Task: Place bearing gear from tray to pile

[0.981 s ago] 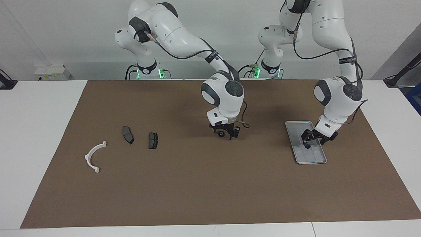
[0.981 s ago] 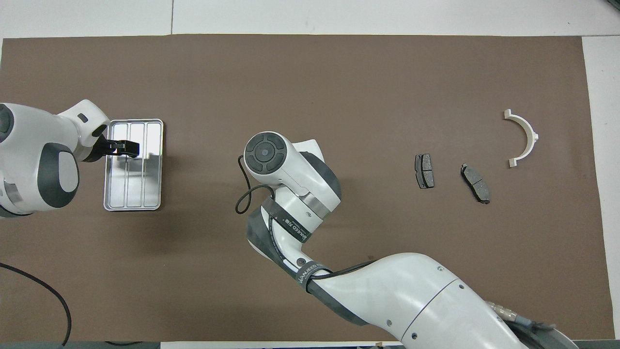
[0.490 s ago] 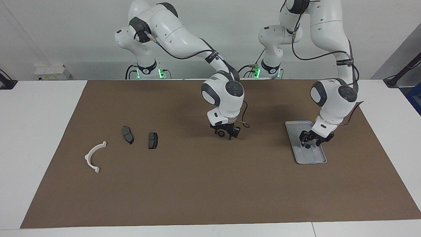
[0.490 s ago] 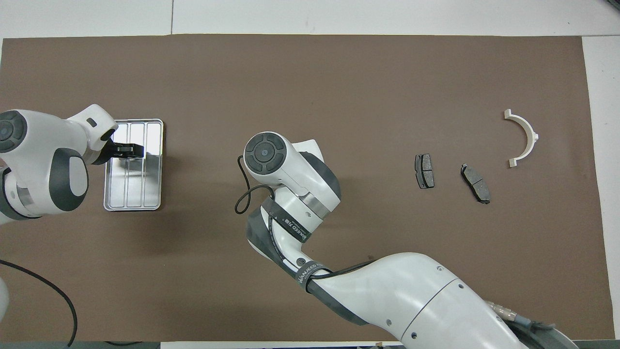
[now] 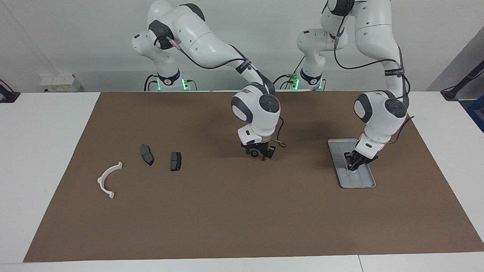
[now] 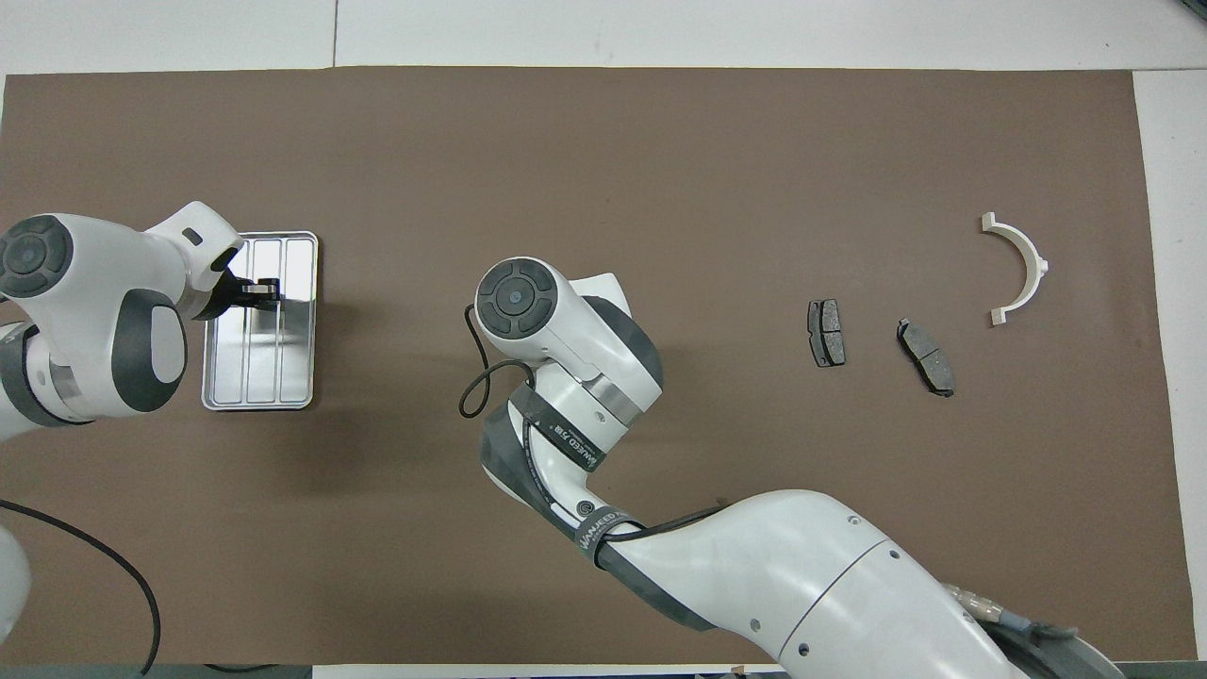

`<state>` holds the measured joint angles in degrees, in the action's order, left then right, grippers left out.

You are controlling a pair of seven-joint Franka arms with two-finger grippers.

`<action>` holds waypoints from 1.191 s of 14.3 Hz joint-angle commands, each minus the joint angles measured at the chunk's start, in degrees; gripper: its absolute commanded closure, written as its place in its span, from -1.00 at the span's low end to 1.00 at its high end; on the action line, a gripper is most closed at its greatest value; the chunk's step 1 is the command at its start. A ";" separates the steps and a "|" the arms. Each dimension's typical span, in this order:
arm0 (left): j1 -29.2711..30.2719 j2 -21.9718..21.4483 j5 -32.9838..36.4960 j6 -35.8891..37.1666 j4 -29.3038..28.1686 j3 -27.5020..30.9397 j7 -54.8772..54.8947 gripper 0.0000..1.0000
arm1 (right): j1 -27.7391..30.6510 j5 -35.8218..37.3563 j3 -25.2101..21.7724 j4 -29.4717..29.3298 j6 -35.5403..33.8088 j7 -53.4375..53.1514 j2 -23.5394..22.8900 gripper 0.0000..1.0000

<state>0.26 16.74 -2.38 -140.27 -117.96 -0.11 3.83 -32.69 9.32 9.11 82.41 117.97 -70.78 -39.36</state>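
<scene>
The silver-grey tray (image 5: 361, 181) lies on the brown mat at the left arm's end, and also shows in the overhead view (image 6: 292, 377). My left gripper (image 5: 353, 164) is down in the tray. At its tip, hidden in the overhead view (image 6: 264, 290), sits a small round part, the bearing gear (image 6: 269, 286). The pile lies at the right arm's end: a white half-ring bracket (image 5: 107, 180) and two dark brake pads (image 5: 147, 154) (image 5: 176, 161). My right gripper (image 5: 260, 154) hangs just above the middle of the mat and waits; in the overhead view its own wrist hides it.
The brown mat (image 5: 227, 219) covers most of the white table. A loop of black cable (image 5: 280, 142) hangs by the right wrist. The right arm's forearm (image 6: 801, 566) crosses the mat's near part in the overhead view.
My left gripper has come down into the tray onto the small round part, and its wrist has swung more upright. The right arm has hardly moved.
</scene>
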 commanded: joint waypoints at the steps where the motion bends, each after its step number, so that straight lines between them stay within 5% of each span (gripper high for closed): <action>1: -0.35 -1.96 -0.78 5.57 2.36 0.64 -0.50 1.00 | 1.14 0.26 0.47 0.91 -1.42 -0.58 -0.02 0.01; 5: 0.71 -3.11 -0.87 32.73 21.86 0.64 -0.49 1.00 | 1.14 0.26 0.56 0.91 -1.77 -0.41 -0.02 1.00; 9: -2.71 -4.70 -0.78 33.74 22.60 0.37 -8.57 1.00 | 4.55 0.26 0.65 -0.32 -7.54 5.00 2.17 1.00; 13: -3.77 -4.96 -0.34 33.48 21.81 0.02 -10.68 1.00 | 16.92 -4.40 0.56 -1.55 -19.51 31.25 12.26 1.00; 17: -20.87 -5.67 -0.17 28.65 18.82 0.02 -36.30 1.00 | 29.50 -3.70 0.39 -1.38 -20.51 59.90 15.28 1.00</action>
<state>-12.22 12.11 -2.50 -108.94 -96.83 -0.93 -22.37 -7.49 5.98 8.61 79.53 96.07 -21.21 -24.05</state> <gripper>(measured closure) 0.767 0.643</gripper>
